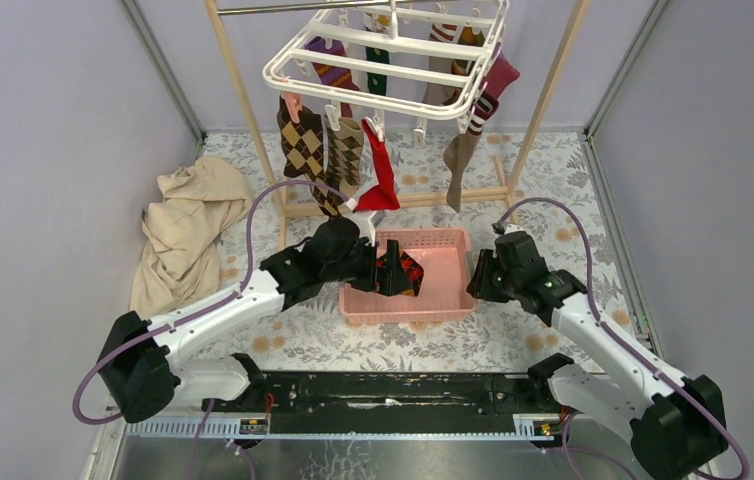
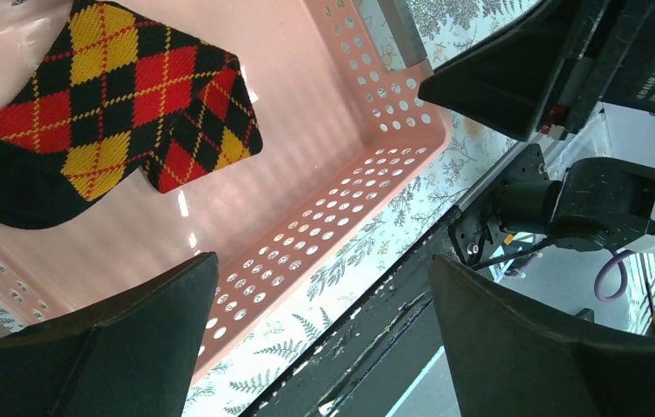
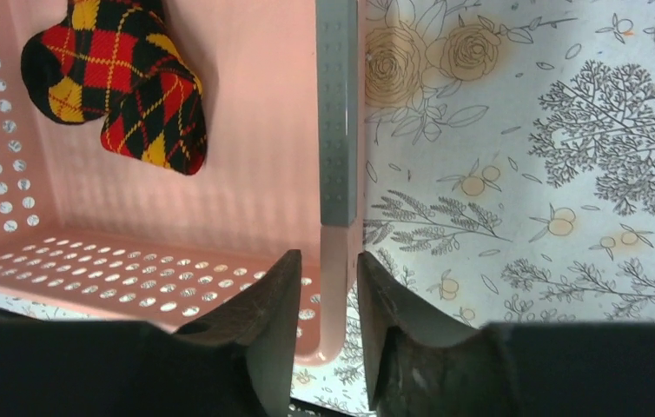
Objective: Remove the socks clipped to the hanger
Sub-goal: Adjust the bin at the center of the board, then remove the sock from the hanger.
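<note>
The white hanger (image 1: 383, 60) hangs at the top with several socks clipped to it: two brown argyle ones (image 1: 303, 145), a red one (image 1: 381, 175) and a long beige one (image 1: 461, 160) in front. A red, yellow and black argyle sock (image 1: 408, 272) (image 2: 107, 104) (image 3: 120, 82) lies loose in the pink basket (image 1: 453, 300). My left gripper (image 1: 391, 270) (image 2: 324, 261) hovers over the basket's left half, open and empty. My right gripper (image 1: 477, 277) (image 3: 328, 256) straddles the basket's right rim (image 3: 339, 252), open only narrowly, with a gap showing on the inner side.
A crumpled beige cloth (image 1: 188, 230) lies at the left wall. A light wooden pole frame (image 1: 243, 100) carries the hanger, its foot bar behind the basket. Grey walls close in on both sides. The flower-printed table cover (image 3: 524, 174) lies bare to the right of the basket.
</note>
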